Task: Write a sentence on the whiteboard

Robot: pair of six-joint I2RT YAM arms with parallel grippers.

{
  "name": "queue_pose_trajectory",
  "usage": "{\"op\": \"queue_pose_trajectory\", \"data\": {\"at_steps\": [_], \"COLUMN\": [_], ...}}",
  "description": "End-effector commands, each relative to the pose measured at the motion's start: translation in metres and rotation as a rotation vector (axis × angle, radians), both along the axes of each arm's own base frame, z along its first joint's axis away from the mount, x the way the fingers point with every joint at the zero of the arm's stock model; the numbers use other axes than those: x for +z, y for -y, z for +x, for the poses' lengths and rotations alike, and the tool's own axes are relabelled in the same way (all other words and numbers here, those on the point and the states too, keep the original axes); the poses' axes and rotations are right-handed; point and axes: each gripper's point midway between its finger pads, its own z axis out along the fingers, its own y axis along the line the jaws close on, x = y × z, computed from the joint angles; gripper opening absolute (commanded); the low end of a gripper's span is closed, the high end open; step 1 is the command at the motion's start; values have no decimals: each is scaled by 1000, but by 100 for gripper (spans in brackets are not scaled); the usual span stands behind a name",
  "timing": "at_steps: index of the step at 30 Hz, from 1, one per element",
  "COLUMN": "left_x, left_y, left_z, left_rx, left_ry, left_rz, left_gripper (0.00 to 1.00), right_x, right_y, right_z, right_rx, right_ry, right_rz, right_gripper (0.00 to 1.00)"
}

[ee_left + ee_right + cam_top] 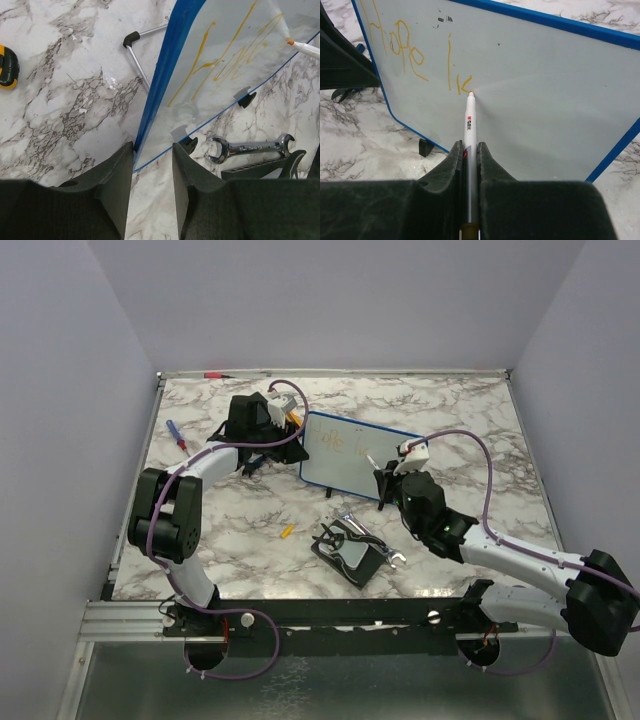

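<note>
At board [545,100] rim, left gripper [152,147] clamps on; right gripper [470,145] grips one marker [469,117], tip at faint sentence [402,50], top cropped.

whiteboard [545,100]: glossy smooth face, blue plastic rim | desk [75,100]: marble-look, slight sheen | wrench [250,148]: polished metal | my pen [469,125]: smooth white plastic | my jaws: matt black

The whiteboard [545,100] is white with a blue rim, its sentence [415,59] orange-yellow, the table [450,410] grey-veined marble.
</note>
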Motion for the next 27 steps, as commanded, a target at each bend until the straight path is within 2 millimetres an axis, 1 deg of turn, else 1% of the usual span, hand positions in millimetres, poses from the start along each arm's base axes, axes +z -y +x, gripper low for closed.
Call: {"op": "queue_pose_trajectory", "data": {"at_steps": [1,7,17,21,27], "left_x": [2,2,3,2,4], "left_y": [4,4,4,5,4], "left_z": [4,4,4,3,4], "left_rx": [-8,-9,-9,-10,-9], "left_ry": [16,16,17,15,20], "left_rz": [-4,-4,-4,-4,-5], "left_gripper": [37,37,37,37,37], "right_x": [20,33,36,28,5], "right_y": [12,10,7,8,11], "right_z": [8,11,12,11,4], "right_rx": [-63,-57,-48,-49,-46], "right_ry": [58,92,101,80,19], "right_rz": [-9,-5,-6,-14,-21], "right_gripper": [0,0,0,0,0]}}
